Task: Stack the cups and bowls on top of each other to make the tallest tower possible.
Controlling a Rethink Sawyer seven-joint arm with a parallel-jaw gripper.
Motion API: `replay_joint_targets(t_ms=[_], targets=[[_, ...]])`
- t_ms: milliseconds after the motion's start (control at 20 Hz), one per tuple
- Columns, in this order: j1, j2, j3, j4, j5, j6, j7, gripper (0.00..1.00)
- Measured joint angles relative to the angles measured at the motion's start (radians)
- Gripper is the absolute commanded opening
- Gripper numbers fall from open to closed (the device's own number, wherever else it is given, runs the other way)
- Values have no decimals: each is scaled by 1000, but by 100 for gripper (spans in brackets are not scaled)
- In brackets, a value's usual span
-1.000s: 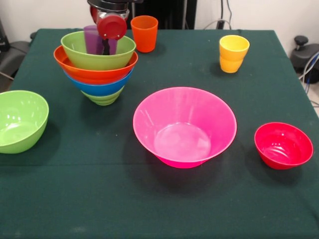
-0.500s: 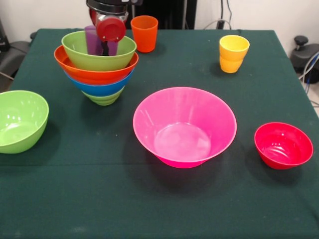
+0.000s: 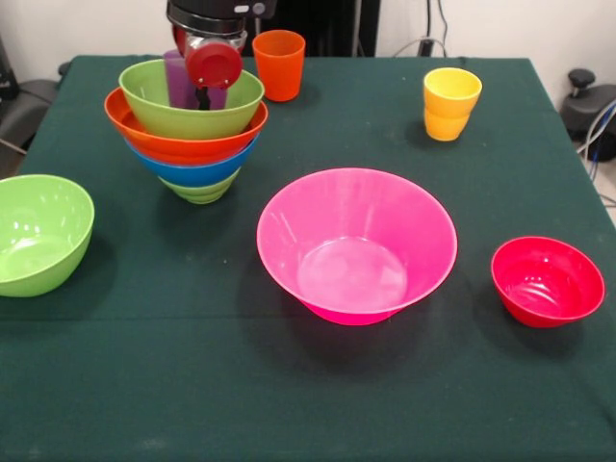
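Observation:
The tower (image 3: 189,144) stands at the back left: a lime green bowl at the bottom, then blue, orange and a lime green bowl (image 3: 192,117) on top. A purple cup (image 3: 177,77) sits inside that top bowl. My gripper (image 3: 204,96) reaches down into the top bowl right at the purple cup, with a red disc on its front. A black fingertip shows below the disc, in front of the cup. Loose pieces are an orange cup (image 3: 279,64), a yellow cup (image 3: 450,103), a large pink bowl (image 3: 356,241), a small red bowl (image 3: 547,281) and a lime green bowl (image 3: 38,233).
The dark green tablecloth (image 3: 308,404) covers the whole table. The lime green bowl sits at the left edge. The orange cup stands close to the right of the tower. Cables and dark equipment (image 3: 587,106) lie beyond the right edge.
My gripper has sunk a little lower into the top bowl at the purple cup. The tower has shifted very slightly; the loose cups and bowls are where they were.

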Motion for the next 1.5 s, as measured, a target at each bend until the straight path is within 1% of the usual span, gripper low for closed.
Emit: replay_joint_targets(t_ms=[700, 1500], targets=[[-49, -8, 29, -5, 0, 0, 0, 100], [-51, -8, 31, -6, 0, 0, 0, 100]])
